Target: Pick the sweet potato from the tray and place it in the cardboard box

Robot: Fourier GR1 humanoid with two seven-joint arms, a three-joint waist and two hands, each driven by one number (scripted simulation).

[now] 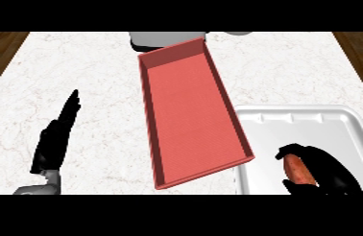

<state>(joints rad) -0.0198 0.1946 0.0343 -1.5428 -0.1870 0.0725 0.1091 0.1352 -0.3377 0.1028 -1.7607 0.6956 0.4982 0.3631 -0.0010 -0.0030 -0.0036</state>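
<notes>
White marble-patterned desk (85, 72) with faint veining fills view; dark wooden floor (10, 43) visible at upper left and upper right corners; lighting even.

The robot's left hand (53, 144) is matte black, long and narrow, with slim fingers tapering to a point. Below it sits a short section of smooth grey forearm (37, 188) with a rounded wrist joint. The right hand (327, 175) is the same matte black, with thick rounded fingers.
</notes>
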